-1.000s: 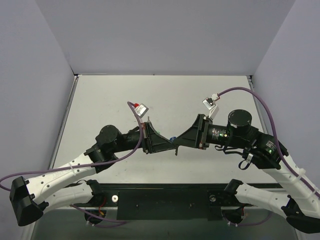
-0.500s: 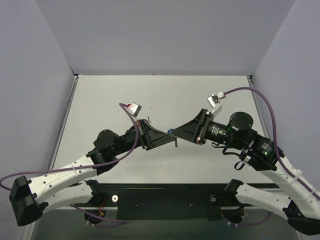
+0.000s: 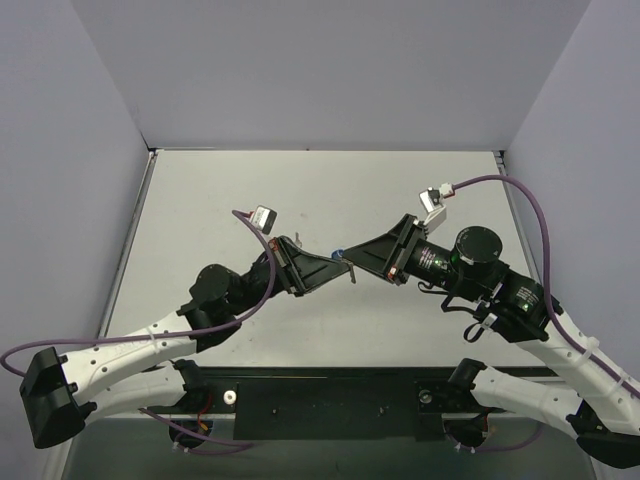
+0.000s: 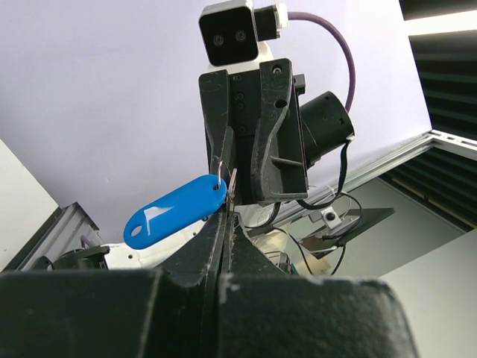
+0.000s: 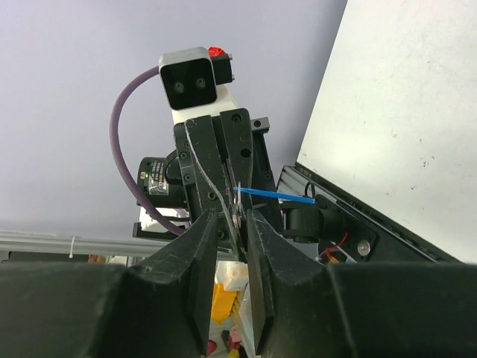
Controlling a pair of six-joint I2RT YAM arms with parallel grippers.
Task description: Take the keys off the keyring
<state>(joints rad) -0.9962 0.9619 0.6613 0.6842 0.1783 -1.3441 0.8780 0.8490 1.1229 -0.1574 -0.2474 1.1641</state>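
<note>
Left gripper (image 4: pixel 226 224) is pinching the keyring (image 4: pixel 175 211); right gripper (image 5: pixel 232 220) is hovering round a key (image 5: pixel 236 211), grip unclear. Next: pinch, then pull.

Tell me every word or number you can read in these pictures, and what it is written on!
No words, numbers or brand names can be read in any view.
The blue keyring: it has a white mark, but that is a shape, not letters.
The small sticker seen from the right wrist camera: its print is too small to read.
</note>
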